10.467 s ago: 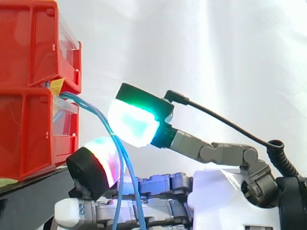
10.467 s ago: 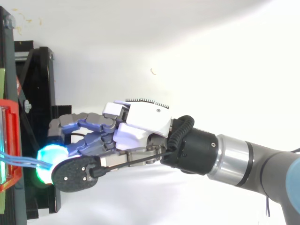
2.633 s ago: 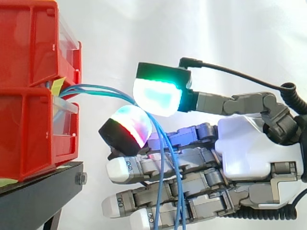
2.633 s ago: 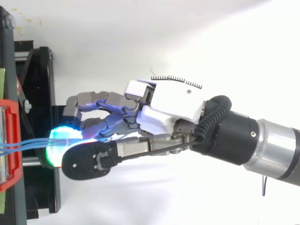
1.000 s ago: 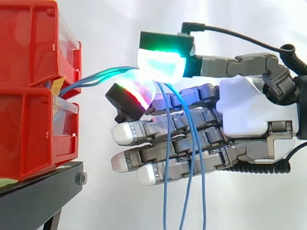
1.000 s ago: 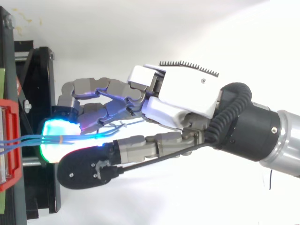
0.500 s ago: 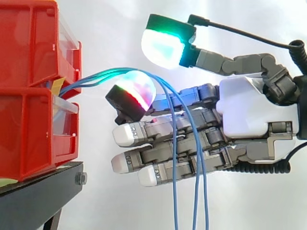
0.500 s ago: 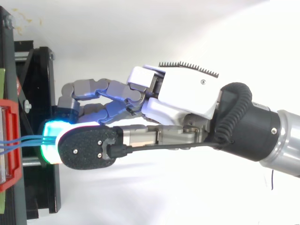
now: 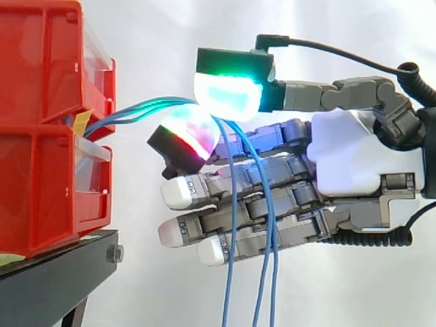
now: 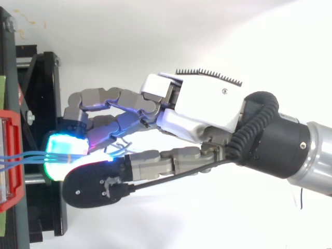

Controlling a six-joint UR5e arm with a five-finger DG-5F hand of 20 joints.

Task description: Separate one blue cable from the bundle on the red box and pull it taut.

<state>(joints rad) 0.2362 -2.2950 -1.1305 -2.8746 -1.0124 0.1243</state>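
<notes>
Three thin blue cables (image 9: 146, 110) leave the gap between the stacked red bins (image 9: 41, 170) and run right, slightly upward, to my hand (image 9: 347, 163). There they pass between the green-cyan glowing thumb pad (image 9: 228, 95) on top and a red-glowing fingertip (image 9: 189, 133) below, which pinch them. Beyond the pinch the strands drape over the other straight fingers and hang down out of view. From above, the cables (image 10: 23, 157) reach from the red bin's edge (image 10: 11, 155) to the glowing pads of the hand (image 10: 202, 104). I cannot tell how many strands are in the pinch.
The bins sit on a black stand (image 9: 61, 272), whose frame (image 10: 44, 83) lies just under the fingertips in the top view. A yellow tag (image 9: 80, 122) sticks out where the cables leave the bin. A white curtain hangs behind.
Half a second ago the thumb was lifted off the cables; it has come back down onto them against the fingertip. The hanging strands have swung slightly left.
</notes>
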